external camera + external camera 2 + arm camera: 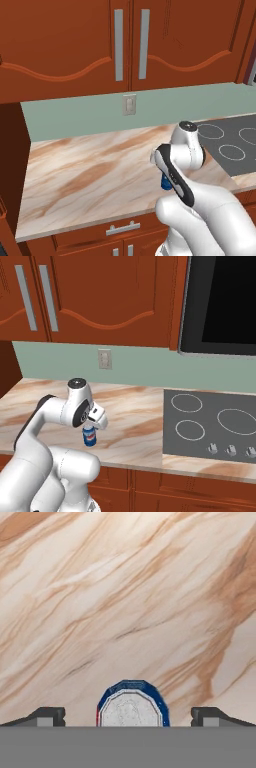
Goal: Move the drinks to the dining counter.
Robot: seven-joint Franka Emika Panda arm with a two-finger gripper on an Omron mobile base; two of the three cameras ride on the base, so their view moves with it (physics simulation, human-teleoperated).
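I see the blue can (pixel 89 436) upright on the marble counter (pixel 135 431) near its front edge, left of the black cooktop (pixel 210 426), below the red-brown wall cabinets (pixel 100 296). Gripper (pixel 128 717) sits directly above the can, looking straight down on its silver lid. Fingers (pixel 47 716) spread wide, one on each side of the can, clear gap both sides, not touching it. Nothing grasped. In the left base view the can (pixel 164 182) peeks out from behind the arm's wrist.
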